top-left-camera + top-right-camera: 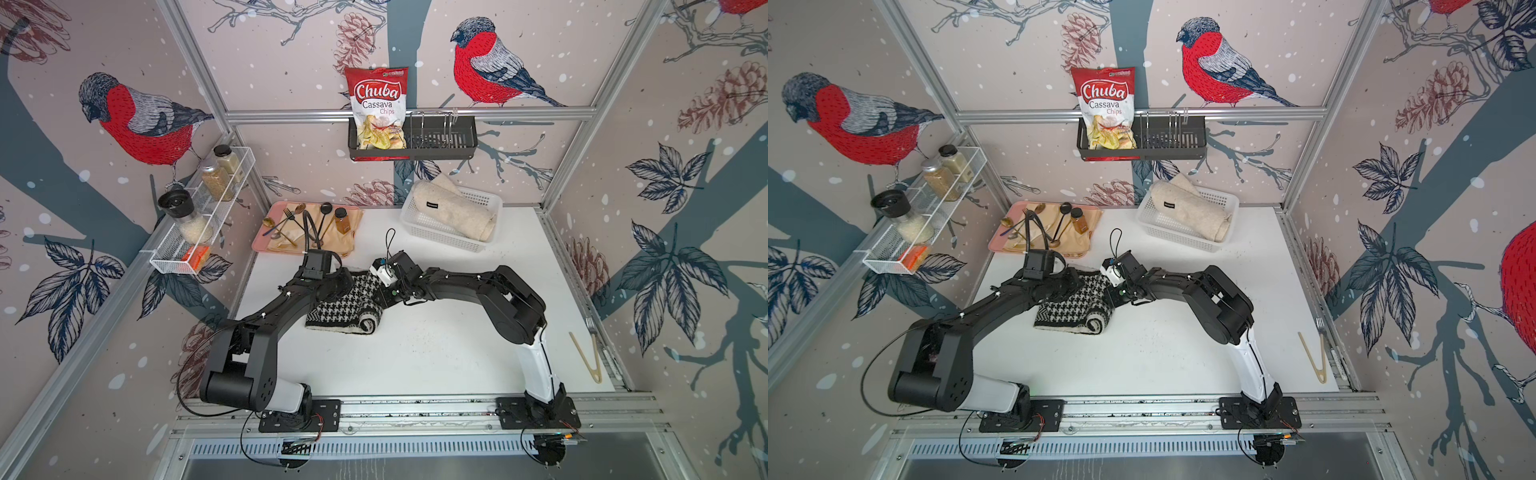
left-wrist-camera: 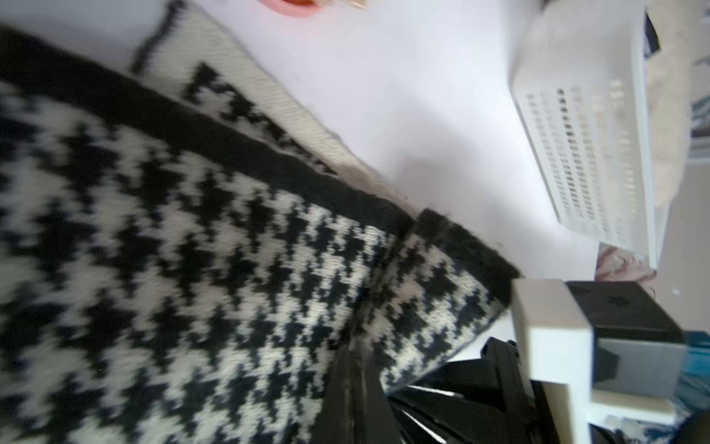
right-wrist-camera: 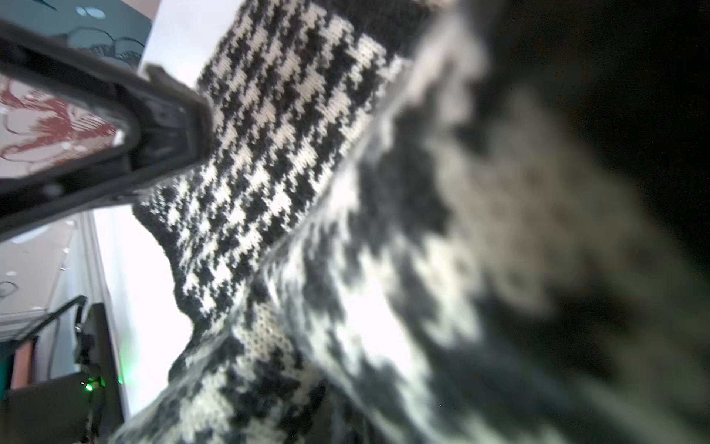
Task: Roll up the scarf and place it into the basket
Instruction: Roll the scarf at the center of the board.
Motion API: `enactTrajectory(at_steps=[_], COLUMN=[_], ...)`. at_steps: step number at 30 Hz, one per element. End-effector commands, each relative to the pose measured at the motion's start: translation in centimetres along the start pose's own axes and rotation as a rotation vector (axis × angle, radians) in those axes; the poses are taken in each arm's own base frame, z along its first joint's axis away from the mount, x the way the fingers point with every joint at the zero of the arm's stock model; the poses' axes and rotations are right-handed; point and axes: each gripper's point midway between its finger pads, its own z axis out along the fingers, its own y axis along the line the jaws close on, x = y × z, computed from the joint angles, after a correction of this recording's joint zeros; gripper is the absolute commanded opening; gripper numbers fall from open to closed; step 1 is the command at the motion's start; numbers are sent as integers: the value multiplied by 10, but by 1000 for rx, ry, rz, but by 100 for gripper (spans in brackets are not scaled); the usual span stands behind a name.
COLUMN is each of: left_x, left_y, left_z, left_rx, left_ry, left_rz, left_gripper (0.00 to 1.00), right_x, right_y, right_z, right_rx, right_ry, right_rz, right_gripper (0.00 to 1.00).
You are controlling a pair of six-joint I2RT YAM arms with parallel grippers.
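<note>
- The scarf point(image 1: 345, 309), a black-and-white houndstooth knit, lies bunched on the white table point(image 1: 436, 345) between the two arms, well short of the basket point(image 1: 440, 239). A coiled turn shows at its near right corner. In the left wrist view a flat cream layer of it point(image 2: 269, 103) is spread on the table beyond the patterned fold.
- The left gripper point(image 2: 355, 357) has its fingers pressed together but empty, above the scarf.
- The right gripper point(image 1: 381, 297) sits at the scarf's right edge, just beside the left one. Its fingers are hidden in its own wrist view, where fabric crowds the lens, but it is slightly open and opening further.
- My reading: the rolling step is in hand and only partly done — one coil formed, loose cloth left.
- The next move calls for both grippers to take hold and travel together and level, so the layers turn over evenly and the coil does not skew or slacken.
- The basket already holds a cream rolled cloth point(image 1: 457, 212) — the free room looks narrow, so the roll should be tight.
</note>
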Motion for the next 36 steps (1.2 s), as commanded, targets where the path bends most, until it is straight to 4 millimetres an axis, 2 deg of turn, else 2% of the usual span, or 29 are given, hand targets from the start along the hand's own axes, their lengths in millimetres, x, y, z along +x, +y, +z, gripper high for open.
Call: enactTrajectory(at_steps=[1,5,7,15,20,25,29,31,36], left_x=[11,23,27,42,52,58,60,63,67], left_y=[-45,-64,-67,-71,-69,-70,-64,-55,-28], left_z=[11,25,29,26,36,38,41,46,58], left_rx=[147,168,169,158,146,153,127,93,-9], left_ry=[53,92,108,123,154,167,167,174,179], left_rz=[65,85,91,100,111,125,138,139,130], left_gripper=[5,5,5,2,0,0,0,0,0], right_x=[99,105,105,113,105,98,91,85,63], right_y=[-52,-54,-56,-74,-78,-75,-71,-69,-62], right_z=[-21,-32,-34,-46,-53,-52,-49,-50,-68], right_rx=[268,289,294,344,349,341,331,328,314], right_ry=[323,320,318,334,312,302,291,277,182], right_rz=[109,119,121,141,138,133,127,122,143], right_gripper=[12,12,12,12,12,12,12,12,18])
